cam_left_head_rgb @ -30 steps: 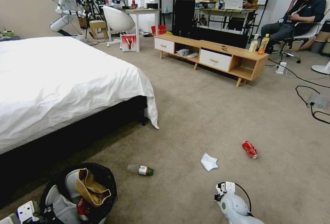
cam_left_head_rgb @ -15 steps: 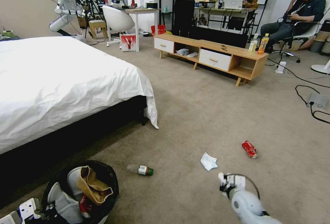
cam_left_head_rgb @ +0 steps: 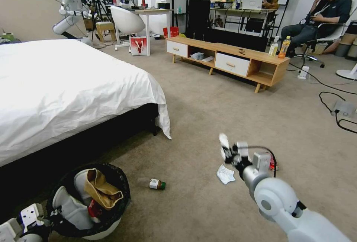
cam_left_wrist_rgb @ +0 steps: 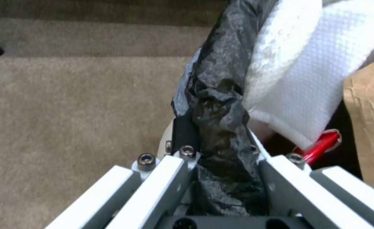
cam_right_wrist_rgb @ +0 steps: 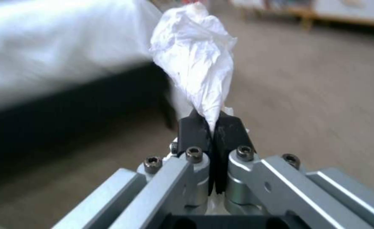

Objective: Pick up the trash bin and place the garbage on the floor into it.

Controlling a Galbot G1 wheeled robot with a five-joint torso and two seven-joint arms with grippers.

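Note:
The trash bin (cam_left_head_rgb: 124, 193), white with a black bag over its rim, hangs low at my left. Inside are a brown paper bag (cam_left_head_rgb: 98, 190), white padded pieces and something red. My left gripper (cam_left_head_rgb: 52, 218) is shut on the bin's bagged rim (cam_left_wrist_rgb: 221, 105). My right gripper (cam_left_head_rgb: 228, 151) is raised over the floor (cam_left_head_rgb: 208, 115), shut on a crumpled white tissue (cam_right_wrist_rgb: 195, 63). On the carpet lie another tissue (cam_left_head_rgb: 225, 174), a small green-capped bottle (cam_left_head_rgb: 156, 184) and a red can (cam_left_head_rgb: 273, 164), partly hidden behind my right wrist.
A white-covered bed (cam_left_head_rgb: 74, 86) takes up the left side. A low wooden cabinet (cam_left_head_rgb: 230, 61) stands ahead with drink bottles (cam_left_head_rgb: 285, 47) on its right end. Cables and a power strip (cam_left_head_rgb: 342, 110) lie on the carpet at the right.
My right arm has swung up and forward, from low near the frame's bottom to above the floor tissue. The bin in my left gripper has shifted slightly.

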